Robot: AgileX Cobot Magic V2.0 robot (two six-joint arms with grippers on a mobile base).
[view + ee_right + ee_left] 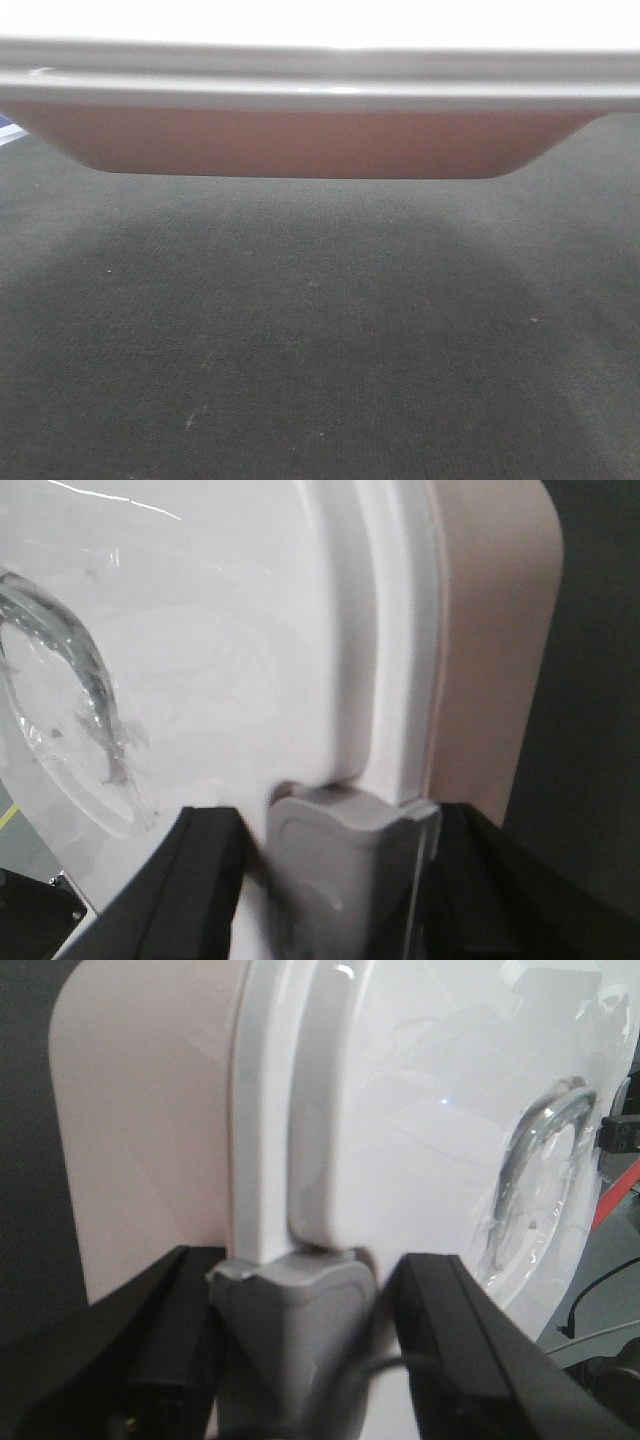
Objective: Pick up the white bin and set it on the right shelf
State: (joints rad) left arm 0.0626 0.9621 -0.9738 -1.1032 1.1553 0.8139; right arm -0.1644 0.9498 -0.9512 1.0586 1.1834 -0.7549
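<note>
**A:** Orientation of the white bin [300, 140]?

**B:** Long axis runs left to right across the front view. It sits level above the dark carpet [320, 350], with its pinkish wall facing the camera.

**A:** Pincers?

**B:** Only the wrist views show them. The left gripper [300, 1280] and right gripper [335, 830] are each clenched on a grey latch [295, 1330] at opposite ends. The glossy lid [420, 1090] and recessed handle [545, 1145] show there too.

The white bin [300, 140] hangs between left hand [298, 1305] and right hand [335, 845].
</note>
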